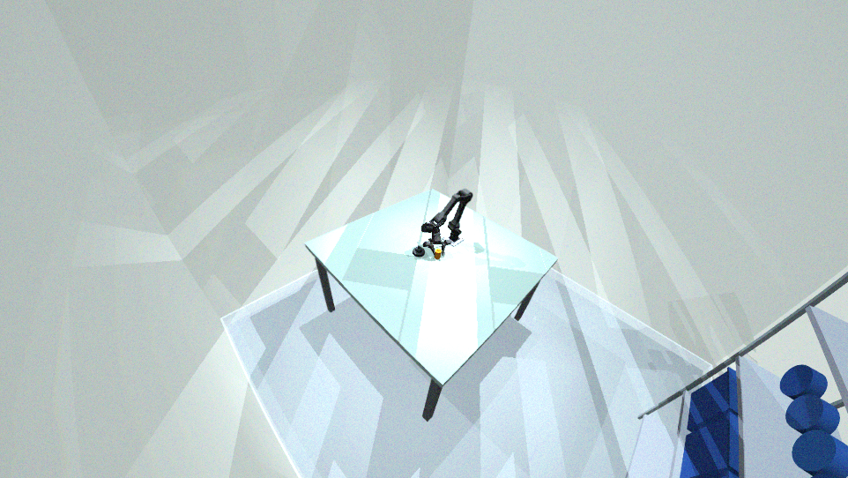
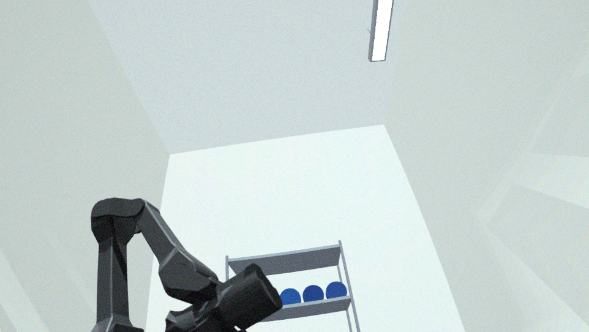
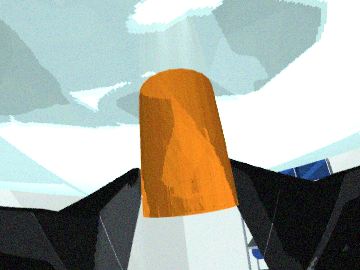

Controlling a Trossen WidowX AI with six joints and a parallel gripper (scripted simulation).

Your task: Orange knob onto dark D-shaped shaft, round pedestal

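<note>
While the orange knob was seen from above between the counter's left and right corners, nearer its far corner, the round pedestal was shown just beside it, toward the left corner. From outside, the bent black arm was seen before a shelf unit. At the wrist, the knob was flanked by the fingers of the gripper, which was released.

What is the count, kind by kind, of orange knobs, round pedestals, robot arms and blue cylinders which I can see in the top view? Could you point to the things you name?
Orange knob (image 1: 437, 254) (image 3: 185, 150): 1
Round pedestal (image 1: 419, 252): 1
Robot arm (image 1: 449, 208) (image 2: 111, 263): 1
Blue cylinders (image 1: 803, 383) (image 2: 313, 293): 3
Total: 6
</note>
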